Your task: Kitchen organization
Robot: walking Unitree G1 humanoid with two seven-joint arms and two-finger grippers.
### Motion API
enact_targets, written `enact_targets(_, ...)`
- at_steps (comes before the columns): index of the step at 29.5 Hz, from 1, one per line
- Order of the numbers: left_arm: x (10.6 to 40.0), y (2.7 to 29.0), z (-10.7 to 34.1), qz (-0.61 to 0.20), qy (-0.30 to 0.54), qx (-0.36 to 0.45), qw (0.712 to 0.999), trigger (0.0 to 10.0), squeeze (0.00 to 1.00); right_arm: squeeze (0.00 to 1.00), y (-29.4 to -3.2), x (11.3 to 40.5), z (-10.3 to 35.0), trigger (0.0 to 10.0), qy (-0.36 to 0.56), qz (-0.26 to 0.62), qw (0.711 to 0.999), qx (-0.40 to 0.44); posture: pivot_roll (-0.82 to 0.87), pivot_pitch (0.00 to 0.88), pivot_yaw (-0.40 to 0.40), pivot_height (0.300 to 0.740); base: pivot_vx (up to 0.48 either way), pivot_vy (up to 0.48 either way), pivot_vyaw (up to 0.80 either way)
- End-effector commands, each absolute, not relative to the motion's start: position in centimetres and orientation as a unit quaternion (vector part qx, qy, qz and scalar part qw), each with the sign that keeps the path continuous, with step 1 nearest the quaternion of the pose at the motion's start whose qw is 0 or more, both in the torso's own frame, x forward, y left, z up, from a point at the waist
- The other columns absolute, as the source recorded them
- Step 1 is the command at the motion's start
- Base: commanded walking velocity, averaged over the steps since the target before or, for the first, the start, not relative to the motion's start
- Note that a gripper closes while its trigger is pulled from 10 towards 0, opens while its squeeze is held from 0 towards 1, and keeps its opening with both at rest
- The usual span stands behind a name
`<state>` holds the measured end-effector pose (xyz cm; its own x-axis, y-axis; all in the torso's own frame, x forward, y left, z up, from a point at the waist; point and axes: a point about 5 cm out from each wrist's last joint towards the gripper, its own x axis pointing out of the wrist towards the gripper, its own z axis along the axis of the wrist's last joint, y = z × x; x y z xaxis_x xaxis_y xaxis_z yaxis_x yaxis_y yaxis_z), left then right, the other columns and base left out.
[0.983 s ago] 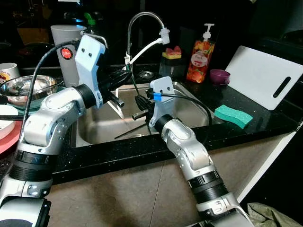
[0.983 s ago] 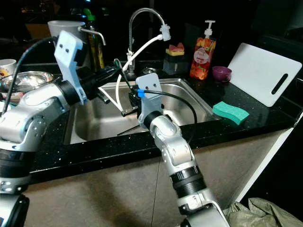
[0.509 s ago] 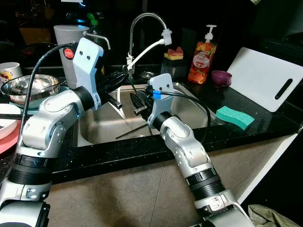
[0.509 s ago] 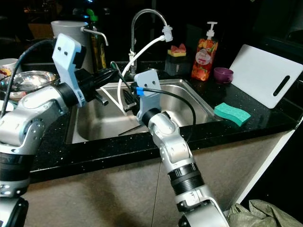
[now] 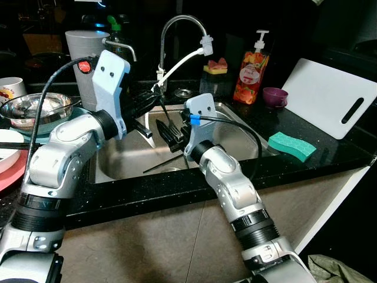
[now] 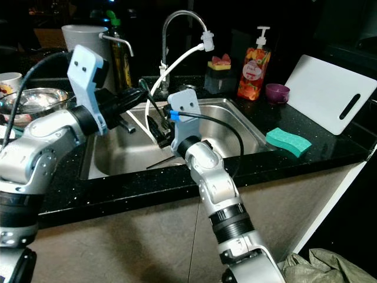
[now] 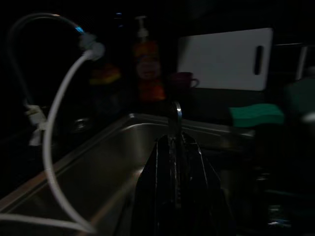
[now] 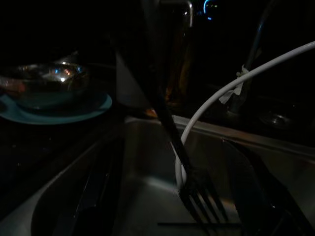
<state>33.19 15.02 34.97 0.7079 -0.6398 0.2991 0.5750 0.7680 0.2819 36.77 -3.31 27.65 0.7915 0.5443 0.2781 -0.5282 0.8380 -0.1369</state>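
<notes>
Left gripper point(image 5: 154, 106) fingertips: lost against the dark faucet base.
Right gripper point(image 8: 167, 216): fingers cut by the frame edge.
Fork point(image 8: 199, 194): handle top fades into darkness.
Mug point(image 5: 10, 89): cropped at the left edge.

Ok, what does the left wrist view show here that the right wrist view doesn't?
Left wrist view: the white cutting board, green sponge and soap bottle on the counter, past the left claw shut on the fork. Right wrist view: the fork's tines hanging over the sink, plus a metal bowl on a blue plate. Both: the sink basin and the white hose.
</notes>
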Motion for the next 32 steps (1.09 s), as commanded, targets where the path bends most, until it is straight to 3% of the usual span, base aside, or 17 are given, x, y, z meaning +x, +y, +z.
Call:
enact_targets(1,32.4,14.5,35.1,-0.358,-0.199,0.076,0.909,10.0,0.0,0.0,-3.0,36.9,27.6,10.0,-0.155,0.285,0.945,-0.039,0.14,0.086,-0.109,0.74,0.0,0.0,0.0)
enact_targets(5,32.2,14.4,35.0,-0.365,-0.198,0.081,0.906,10.0,0.0,0.0,-3.0,37.0,27.4,9.8,-0.151,0.28,0.947,-0.04,0.14,0.086,-0.109,0.74,0.0,0.0,0.0)
enact_targets(6,32.1,14.5,35.0,-0.365,-0.197,0.081,0.906,10.0,0.0,0.0,-3.1,37.1,27.4,0.0,-0.15,0.277,0.948,-0.039,0.14,0.081,-0.114,0.74,0.0,0.0,0.0)
enact_targets(18,32.7,15.3,34.4,-0.311,-0.195,0.093,0.926,10.0,0.0,0.0,-3.4,37.1,27.5,0.0,-0.163,0.274,0.947,-0.03,0.15,0.08,-0.125,0.74,0.0,0.0,0.0)
enact_targets(19,32.9,15.4,34.4,-0.301,-0.195,0.091,0.929,10.0,0.78,0.0,-3.4,37.1,27.5,0.0,-0.162,0.273,0.948,-0.029,0.15,0.08,-0.125,0.74,0.0,0.0,0.0)
enact_targets(20,32.9,15.4,34.4,-0.301,-0.195,0.091,0.929,10.0,0.78,0.0,-3.4,37.1,27.5,0.0,-0.162,0.273,0.948,-0.029,0.15,0.08,-0.125,0.74,0.0,0.0,0.0)
enact_targets(21,32.9,15.5,34.4,-0.295,-0.196,0.084,0.931,10.0,1.0,0.0,-3.4,37.1,27.5,0.0,-0.162,0.274,0.947,-0.029,0.15,0.078,-0.125,0.74,0.0,0.0,0.0)
enact_targets(26,32.6,15.8,34.4,-0.287,-0.203,0.073,0.933,10.0,1.0,0.0,-3.4,37.2,27.2,0.0,-0.158,0.272,0.949,-0.033,0.15,0.068,-0.121,0.74,0.0,0.0,0.0)
enact_targets(27,32.4,16.4,34.7,-0.264,-0.213,0.052,0.939,10.0,0.0,0.0,-3.8,38.0,26.5,0.0,-0.134,0.249,0.958,-0.044,0.16,0.075,-0.127,0.74,0.0,0.0,0.0)
enact_targets(28,32.4,16.4,34.7,-0.264,-0.213,0.052,0.939,10.0,0.0,0.0,-3.8,38.0,26.5,0.0,-0.134,0.249,0.958,-0.044,0.16,0.075,-0.127,0.74,0.0,0.0,0.0)
enact_targets(29,32.3,16.9,34.9,-0.252,-0.22,0.034,0.942,10.0,0.0,0.0,-4.0,38.3,26.1,4.0,-0.125,0.237,0.962,-0.053,0.16,0.077,-0.128,0.74,0.0,0.0,0.0)
enact_targets(30,32.0,17.6,35.1,-0.24,-0.229,0.017,0.943,10.0,0.0,0.0,-4.1,38.6,25.7,10.0,-0.116,0.226,0.965,-0.06,0.16,0.077,-0.128,0.74,0.0,0.0,0.0)
enact_targets(32,31.7,19.0,35.2,-0.212,-0.245,-0.027,0.946,10.0,0.0,0.0,-4.4,39.1,24.9,10.0,-0.105,0.205,0.971,-0.072,0.16,0.063,-0.121,0.74,0.0,0.0,0.0)
